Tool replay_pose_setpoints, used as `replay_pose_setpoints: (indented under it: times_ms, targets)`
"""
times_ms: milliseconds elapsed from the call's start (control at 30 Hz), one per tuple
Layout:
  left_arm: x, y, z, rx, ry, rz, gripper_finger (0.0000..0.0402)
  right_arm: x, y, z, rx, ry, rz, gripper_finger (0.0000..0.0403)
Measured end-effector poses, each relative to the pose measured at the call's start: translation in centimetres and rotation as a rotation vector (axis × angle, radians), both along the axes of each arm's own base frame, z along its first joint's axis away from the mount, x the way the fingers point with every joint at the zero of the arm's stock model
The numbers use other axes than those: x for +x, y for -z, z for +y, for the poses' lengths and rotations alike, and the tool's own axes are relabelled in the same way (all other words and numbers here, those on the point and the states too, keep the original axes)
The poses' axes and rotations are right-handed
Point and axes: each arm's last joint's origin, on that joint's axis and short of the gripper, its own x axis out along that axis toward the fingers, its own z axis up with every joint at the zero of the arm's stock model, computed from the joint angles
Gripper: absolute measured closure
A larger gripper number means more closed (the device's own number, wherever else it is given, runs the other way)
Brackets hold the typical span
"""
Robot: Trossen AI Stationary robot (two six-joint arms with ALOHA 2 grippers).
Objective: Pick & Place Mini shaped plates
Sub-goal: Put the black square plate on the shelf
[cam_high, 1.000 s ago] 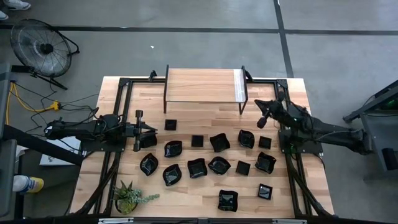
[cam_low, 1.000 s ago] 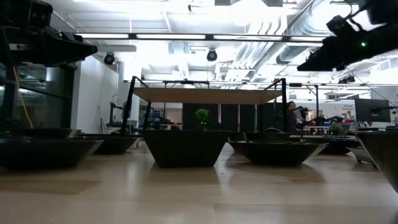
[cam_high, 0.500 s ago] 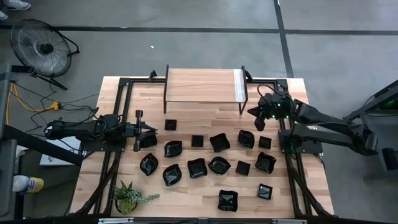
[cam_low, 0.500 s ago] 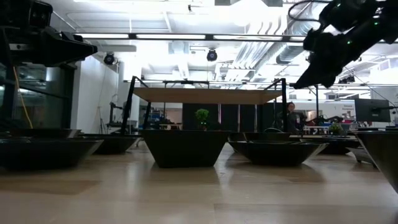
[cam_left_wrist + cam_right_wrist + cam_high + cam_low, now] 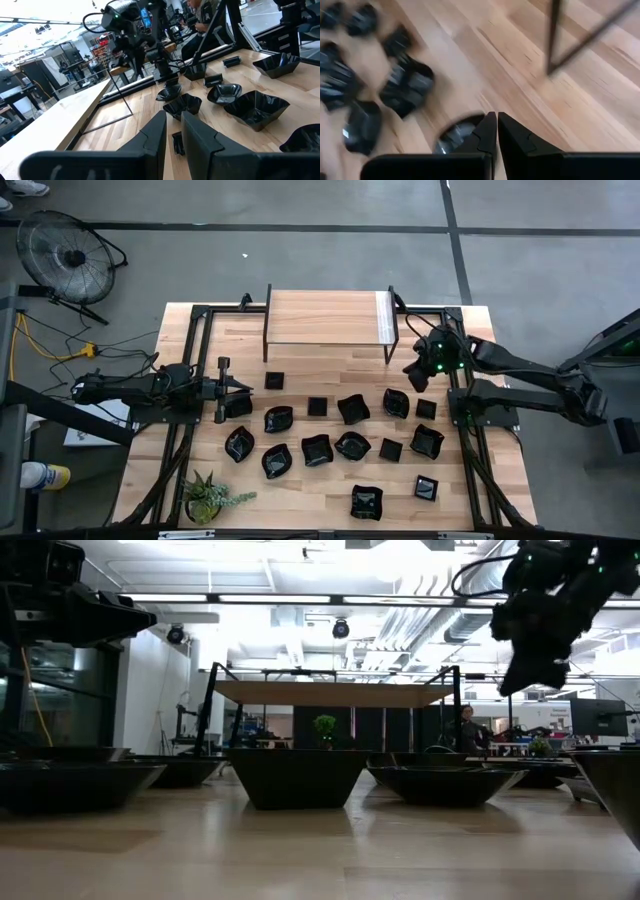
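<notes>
Plates [image 5: 352, 409] dot the table while the right gripper [image 5: 413, 368] (clenched, empty) hovers at two o'clock, and the left gripper [image 5: 243, 386] waits at nine o'clock, grip unclear.

- High view: straight down over the whole table [image 5: 330, 350].
- Low view: at tabletop level, facing the raised shelf [image 5: 330, 693] at 12 o'clock.
- Wrist views: left looks out across the table, right down from close above the plates [image 5: 260, 105], which all views share.
</notes>
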Motion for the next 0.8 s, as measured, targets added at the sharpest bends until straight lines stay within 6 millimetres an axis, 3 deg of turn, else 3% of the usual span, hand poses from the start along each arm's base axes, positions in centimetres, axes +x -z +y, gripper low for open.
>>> replay_pose_setpoints:
  times_ms: [200, 367, 533, 800]
  targets:
    - [0.0, 0.0, 0.0, 0.0, 0.0, 0.0, 0.0346, -0.7, -3.8, 0.2, -0.023, -0.026, 0.122, 0.0391]
    - [0.0, 0.0, 0.0, 0.0, 0.0, 0.0, 0.0346, -0.9, -5.3, 0.4, -0.053, -0.095, 0.162, 0.0391]
    - [0.0, 0.0, 0.0, 0.0, 0.0, 0.0, 0.0346, -0.9, -4.8, 0.4, -0.047, -0.131, 0.182, 0.0391]
    - [0.0, 0.0, 0.0, 0.0, 0.0, 0.0, 0.0346, -1.0, -2.1, 0.8, 0.143, -0.097, 0.201, 0.0391]
